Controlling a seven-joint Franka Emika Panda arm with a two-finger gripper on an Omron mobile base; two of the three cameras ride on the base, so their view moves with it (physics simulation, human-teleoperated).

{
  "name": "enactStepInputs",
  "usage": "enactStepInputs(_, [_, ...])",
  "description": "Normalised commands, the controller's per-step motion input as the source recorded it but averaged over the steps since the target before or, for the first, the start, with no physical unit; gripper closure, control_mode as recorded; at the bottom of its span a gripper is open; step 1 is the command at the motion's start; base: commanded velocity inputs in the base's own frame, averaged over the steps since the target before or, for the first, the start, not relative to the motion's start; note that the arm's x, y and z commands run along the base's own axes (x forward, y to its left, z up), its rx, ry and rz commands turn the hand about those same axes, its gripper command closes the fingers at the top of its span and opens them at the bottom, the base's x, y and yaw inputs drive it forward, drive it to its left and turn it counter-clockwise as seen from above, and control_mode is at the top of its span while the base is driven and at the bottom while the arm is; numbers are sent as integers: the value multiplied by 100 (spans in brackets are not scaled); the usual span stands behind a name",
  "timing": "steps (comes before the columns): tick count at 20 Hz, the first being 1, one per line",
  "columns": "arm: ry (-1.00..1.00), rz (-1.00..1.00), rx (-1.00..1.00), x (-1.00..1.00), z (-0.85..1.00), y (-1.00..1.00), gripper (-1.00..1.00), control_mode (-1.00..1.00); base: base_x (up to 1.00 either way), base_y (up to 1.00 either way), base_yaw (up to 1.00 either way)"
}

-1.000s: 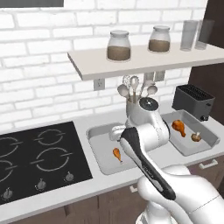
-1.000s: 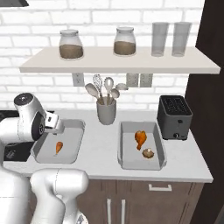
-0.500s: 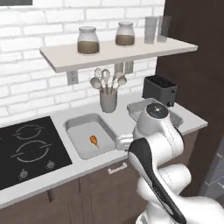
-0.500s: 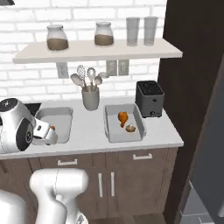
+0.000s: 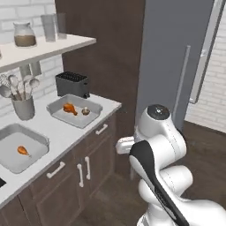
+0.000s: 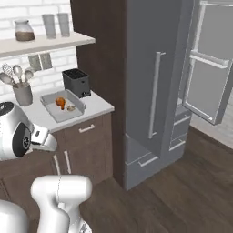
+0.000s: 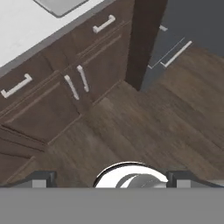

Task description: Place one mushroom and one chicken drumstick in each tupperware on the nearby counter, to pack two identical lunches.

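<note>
My tool (image 7: 112,179) hangs with its jaws apart and empty above the wood floor. On the worktop (image 5: 66,132), the far tupperware (image 5: 74,110) holds drumstick and mushroom; the near tupperware (image 5: 20,147) lacks its mushroom, so I reckon I must fetch one.

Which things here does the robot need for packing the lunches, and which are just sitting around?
Needed:
- right tupperware, with a chicken drumstick and a mushroom in it
- left tupperware, with only a second drumstick
- counter
- gripper, open and empty
- fridge

Just sitting around:
- toaster
- utensil pot
- shelf jar
</note>
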Motion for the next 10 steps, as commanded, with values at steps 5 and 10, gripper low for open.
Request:
enactStepInputs(5, [0,0,0,0,0,0,-100,100,2,-89,-71])
enactStepInputs(10, [0,0,0,0,0,0,-100,100,95,-100,-32])
